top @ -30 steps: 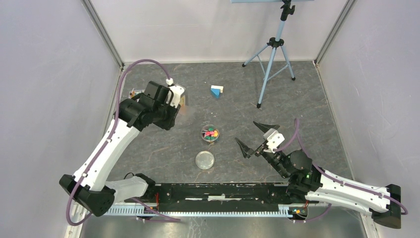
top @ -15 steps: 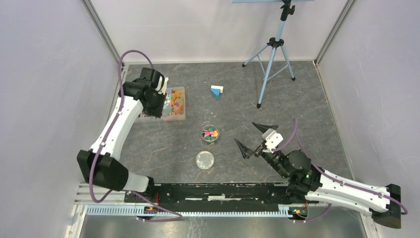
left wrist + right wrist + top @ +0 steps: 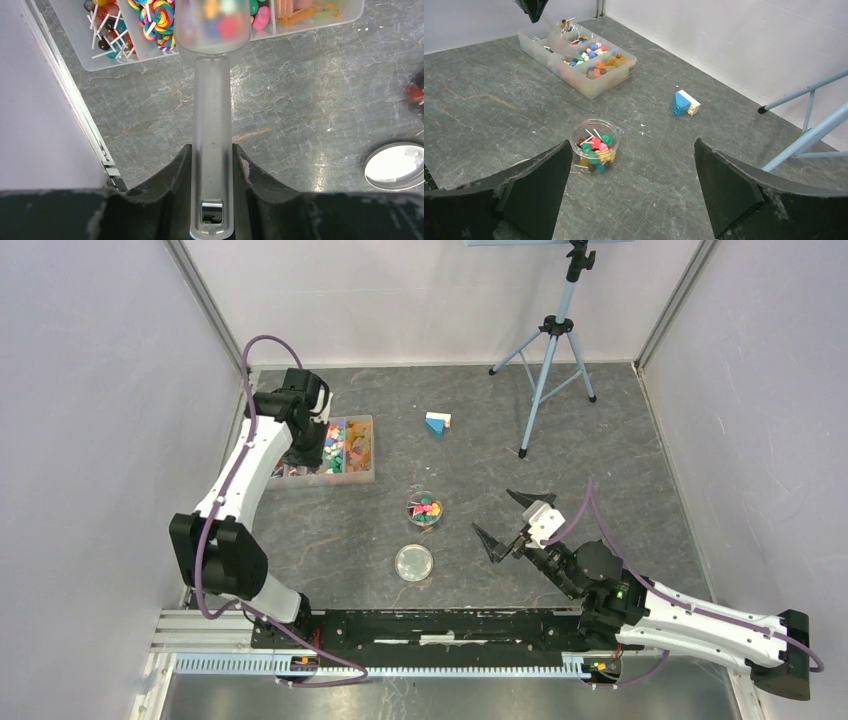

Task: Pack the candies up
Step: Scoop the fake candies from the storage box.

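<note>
The right jaws gape wide and empty above the grey surface (image 3: 600, 440), near a loose round lid (image 3: 414, 562) and, just beyond it, an open jar (image 3: 594, 122) of candies (image 3: 594, 145). Farther back, the left jaws clamp a clear scoop (image 3: 212, 100) by its handle, bowl over a compartment tray (image 3: 596, 86) of more sweets.

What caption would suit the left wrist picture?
Clear scoop in the left gripper, its bowl over the tray of candies.
</note>
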You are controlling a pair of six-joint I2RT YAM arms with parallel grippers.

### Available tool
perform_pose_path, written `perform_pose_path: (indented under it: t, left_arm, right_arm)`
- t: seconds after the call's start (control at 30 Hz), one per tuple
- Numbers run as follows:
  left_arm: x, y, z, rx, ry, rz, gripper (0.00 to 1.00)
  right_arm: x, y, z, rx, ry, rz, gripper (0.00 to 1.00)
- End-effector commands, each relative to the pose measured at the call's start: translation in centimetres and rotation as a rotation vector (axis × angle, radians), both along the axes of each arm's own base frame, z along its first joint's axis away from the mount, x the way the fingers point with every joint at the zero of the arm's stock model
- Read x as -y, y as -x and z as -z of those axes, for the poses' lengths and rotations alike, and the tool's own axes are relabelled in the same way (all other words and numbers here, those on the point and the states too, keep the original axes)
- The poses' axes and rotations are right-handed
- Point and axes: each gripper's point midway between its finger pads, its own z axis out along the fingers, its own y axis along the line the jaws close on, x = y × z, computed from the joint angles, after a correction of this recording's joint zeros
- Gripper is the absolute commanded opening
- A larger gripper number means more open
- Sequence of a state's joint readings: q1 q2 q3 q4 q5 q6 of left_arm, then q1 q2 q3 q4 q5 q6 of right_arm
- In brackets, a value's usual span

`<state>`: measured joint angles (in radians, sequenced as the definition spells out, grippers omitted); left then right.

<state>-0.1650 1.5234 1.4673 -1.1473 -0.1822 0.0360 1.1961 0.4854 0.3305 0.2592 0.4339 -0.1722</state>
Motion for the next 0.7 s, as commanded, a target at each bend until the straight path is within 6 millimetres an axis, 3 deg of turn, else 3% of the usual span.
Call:
perform_pose_path:
  t: [0.0, 0.4, 0.67]
  left_arm:
    - [-0.2, -1.8, 0.2, 0.020, -0.016, 0.027, 0.02]
    - [0.2, -4.8, 2.9, 0.008, -0.018, 0.011, 0.02]
    - [0.3, -4.2, 4.3, 0.043, 0.003, -0.013, 0.02]
  right_arm:
    - [-0.1, 0.1, -2.8, 0.023, -0.061, -0.009, 0.98]
    - [-0.6, 0.2, -2.7, 0.010, -0.067, -0.023, 0.98]
    - [-0.6, 0.1, -2.5, 0.004, -0.067, -0.015, 0.98]
